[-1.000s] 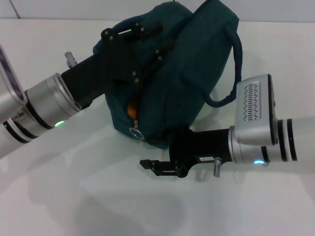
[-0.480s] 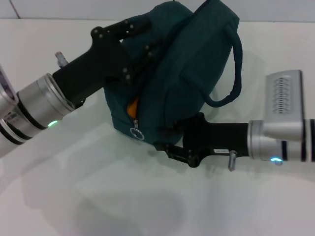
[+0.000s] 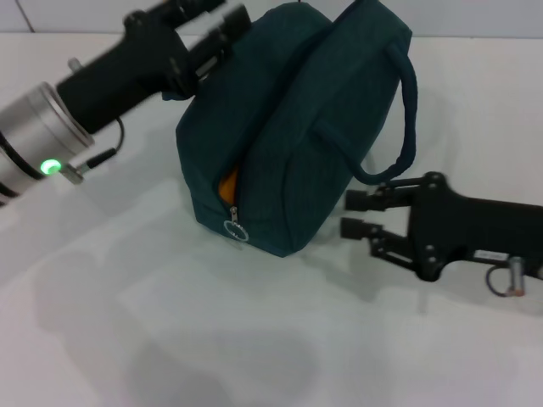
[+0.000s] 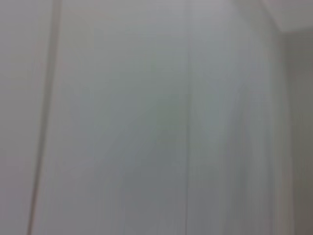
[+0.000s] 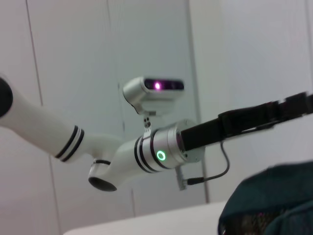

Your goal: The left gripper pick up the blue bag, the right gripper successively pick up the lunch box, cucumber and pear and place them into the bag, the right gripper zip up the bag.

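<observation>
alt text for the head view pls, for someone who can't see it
A blue bag sits on a white table, its zipper mostly open, showing something orange. The left end effector is at the bag's upper far corner. The right end effector is open beside the bag's near right side, apart from it.

My left gripper (image 3: 222, 21) reaches in high at far left; my right gripper (image 3: 356, 214) sits low at right, fingers (image 3: 363, 200) parted.

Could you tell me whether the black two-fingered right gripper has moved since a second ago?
Yes. The black two-fingered right gripper, open, has drawn back to the robot's right, away from the zipper ring of the teal-blue fabric bag.
</observation>
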`<action>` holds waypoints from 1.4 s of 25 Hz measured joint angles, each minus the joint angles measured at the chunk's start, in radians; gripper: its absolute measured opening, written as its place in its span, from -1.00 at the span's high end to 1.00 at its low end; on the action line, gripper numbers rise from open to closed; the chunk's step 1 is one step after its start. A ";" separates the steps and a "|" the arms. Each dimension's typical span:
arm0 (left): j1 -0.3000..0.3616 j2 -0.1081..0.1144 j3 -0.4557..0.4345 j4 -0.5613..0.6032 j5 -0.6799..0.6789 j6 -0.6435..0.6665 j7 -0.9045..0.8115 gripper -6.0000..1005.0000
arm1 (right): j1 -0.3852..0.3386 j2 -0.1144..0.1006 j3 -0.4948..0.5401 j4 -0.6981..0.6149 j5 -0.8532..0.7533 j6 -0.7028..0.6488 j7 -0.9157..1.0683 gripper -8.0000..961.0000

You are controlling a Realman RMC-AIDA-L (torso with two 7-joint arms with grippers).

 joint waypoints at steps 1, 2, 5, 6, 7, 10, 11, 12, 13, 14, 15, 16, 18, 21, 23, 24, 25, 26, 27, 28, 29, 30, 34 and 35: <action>0.000 0.008 -0.007 0.007 -0.002 -0.005 -0.060 0.22 | -0.007 0.005 0.036 0.000 -0.015 -0.020 -0.019 0.42; 0.000 0.011 -0.022 0.008 -0.004 -0.005 -0.094 0.14 | -0.010 0.008 0.056 0.000 -0.025 -0.032 -0.040 0.42; 0.004 0.007 -0.063 0.011 -0.007 -0.003 -0.153 -0.04 | -0.019 0.012 0.077 -0.001 -0.040 -0.070 -0.129 0.43; 0.010 0.000 -0.071 0.014 -0.012 -0.003 -0.159 -0.07 | -0.021 0.012 0.077 -0.002 -0.042 -0.083 -0.148 0.43; 0.015 -0.005 -0.073 0.019 -0.025 -0.003 -0.163 -0.09 | -0.022 0.012 0.078 -0.003 -0.043 -0.094 -0.165 0.44; 0.034 -0.028 -0.074 0.019 -0.124 0.003 -0.153 -0.16 | -0.023 0.012 0.080 -0.002 -0.050 -0.107 -0.195 0.45; 0.041 -0.037 -0.073 0.010 -0.172 0.010 -0.137 -0.18 | -0.023 0.013 0.081 0.000 -0.051 -0.107 -0.205 0.47; 0.047 -0.043 -0.068 -0.013 -0.226 0.027 -0.108 -0.21 | -0.023 0.013 0.081 0.000 -0.051 -0.108 -0.217 0.49; 0.048 -0.046 -0.063 -0.037 -0.260 0.041 -0.082 -0.23 | -0.024 0.014 0.080 0.001 -0.051 -0.111 -0.232 0.51; 0.046 -0.049 -0.056 -0.070 -0.297 0.060 -0.049 -0.26 | -0.025 0.015 0.078 0.001 -0.051 -0.123 -0.252 0.52; 0.041 -0.050 -0.053 -0.097 -0.323 0.072 -0.032 -0.28 | -0.026 0.016 0.076 0.001 -0.050 -0.134 -0.264 0.54; 0.028 -0.050 -0.050 -0.144 -0.356 0.086 -0.017 -0.32 | -0.026 0.017 0.076 0.001 -0.049 -0.144 -0.271 0.56; 0.008 -0.050 -0.049 -0.201 -0.389 0.090 -0.018 -0.40 | -0.026 0.017 0.078 0.003 -0.049 -0.161 -0.271 0.56; -0.020 -0.053 -0.049 -0.288 -0.441 0.106 -0.015 -0.52 | -0.020 0.013 0.083 0.030 -0.048 -0.183 -0.268 0.55; -0.026 -0.056 -0.052 -0.325 -0.456 0.121 -0.009 -0.59 | -0.018 0.013 0.086 0.046 -0.045 -0.191 -0.269 0.55; -0.030 -0.056 -0.053 -0.341 -0.458 0.124 -0.008 -0.63 | -0.020 0.014 0.093 0.049 -0.040 -0.190 -0.268 0.55; -0.037 -0.057 -0.053 -0.354 -0.456 0.125 -0.007 -0.65 | -0.023 0.016 0.102 0.058 -0.023 -0.186 -0.264 0.48; -0.053 -0.057 -0.052 -0.380 -0.450 0.125 -0.006 -0.67 | -0.026 0.018 0.110 0.069 -0.006 -0.181 -0.260 0.41; -0.064 -0.057 -0.051 -0.393 -0.443 0.125 -0.006 -0.69 | -0.029 0.020 0.119 0.083 0.022 -0.176 -0.254 0.34; -0.076 -0.057 -0.050 -0.405 -0.434 0.126 -0.004 -0.70 | -0.031 0.020 0.122 0.094 0.037 -0.175 -0.252 0.27; -0.082 -0.057 -0.049 -0.408 -0.428 0.131 -0.002 -0.72 | -0.033 0.019 0.123 0.102 0.052 -0.175 -0.251 0.20; -0.086 -0.057 -0.049 -0.408 -0.425 0.138 0.000 -0.72 | -0.034 0.018 0.123 0.107 0.056 -0.176 -0.252 0.11; -0.087 -0.057 -0.061 -0.406 -0.433 0.170 0.067 -0.73 | -0.035 0.019 0.123 0.115 0.057 -0.168 -0.267 -0.29; -0.087 -0.057 -0.063 -0.406 -0.434 0.172 0.078 -0.73 | -0.034 0.018 0.123 0.115 0.056 -0.167 -0.266 -0.33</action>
